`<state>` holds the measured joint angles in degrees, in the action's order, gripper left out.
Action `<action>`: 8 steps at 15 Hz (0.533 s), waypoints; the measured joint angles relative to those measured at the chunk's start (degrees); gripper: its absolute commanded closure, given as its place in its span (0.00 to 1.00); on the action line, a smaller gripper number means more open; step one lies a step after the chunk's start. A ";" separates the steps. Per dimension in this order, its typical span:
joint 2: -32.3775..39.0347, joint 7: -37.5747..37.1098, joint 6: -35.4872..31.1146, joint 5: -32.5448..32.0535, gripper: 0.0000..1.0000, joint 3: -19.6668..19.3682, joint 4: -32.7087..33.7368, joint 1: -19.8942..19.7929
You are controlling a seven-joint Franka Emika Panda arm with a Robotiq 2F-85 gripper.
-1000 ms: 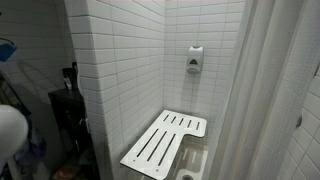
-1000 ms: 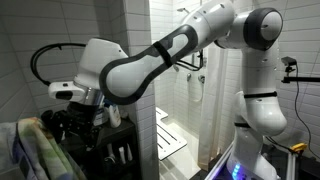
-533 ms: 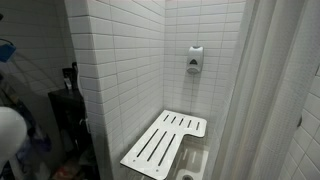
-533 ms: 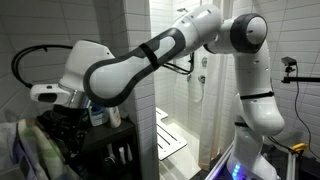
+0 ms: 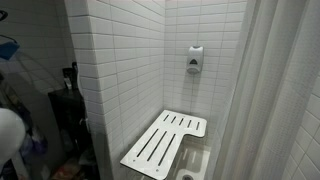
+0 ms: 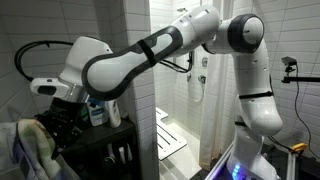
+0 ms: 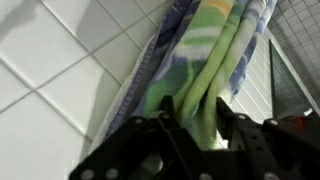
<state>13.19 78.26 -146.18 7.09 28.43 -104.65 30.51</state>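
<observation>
Claw (image 7: 200,120) at the striped towel (image 7: 215,50) against the tiled wall (image 7: 60,80).
A green fold sits between its fingers (image 7: 232,125); whether it is gripped, I cannot tell.

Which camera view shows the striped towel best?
The wrist view: the towel fills it, green and blue stripes clear, hanging against white tiles, one fold between the fingers of the gripper. In an exterior view only its bunched part shows at the frame edge; elsewhere I cannot find it.

folding shower seat (image 5: 165,143), soap dispenser (image 5: 194,59)
</observation>
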 measured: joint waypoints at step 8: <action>-0.44 -4.67 0.34 1.56 0.98 1.50 -0.48 -2.09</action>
<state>12.76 73.59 -145.84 8.65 29.94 -105.13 28.42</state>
